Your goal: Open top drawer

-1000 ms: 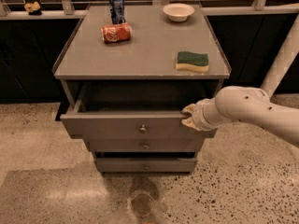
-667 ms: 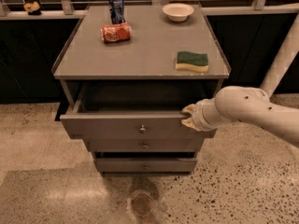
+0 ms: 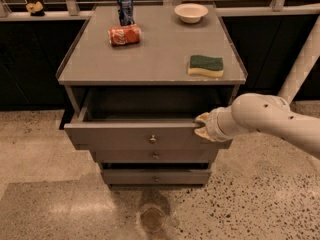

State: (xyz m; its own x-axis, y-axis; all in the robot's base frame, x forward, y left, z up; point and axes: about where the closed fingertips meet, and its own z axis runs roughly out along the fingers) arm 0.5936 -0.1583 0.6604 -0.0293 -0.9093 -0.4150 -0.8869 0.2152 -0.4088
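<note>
The top drawer point(image 3: 130, 135) of the grey cabinet stands pulled out, its dark inside showing behind the front panel, with a small round knob point(image 3: 152, 139) at the centre. My gripper point(image 3: 202, 126) rests on the right part of the drawer's upper front edge, at the end of the white arm point(image 3: 270, 119) that comes in from the right. Two lower drawers point(image 3: 155, 156) with like knobs sit further back beneath it.
On the cabinet top point(image 3: 150, 54) lie a blue can point(image 3: 125, 6) standing upright, a red can point(image 3: 124, 35) on its side, a white bowl point(image 3: 191, 12) and a green-and-yellow sponge point(image 3: 206, 65). Speckled floor surrounds the cabinet. Dark counters run behind.
</note>
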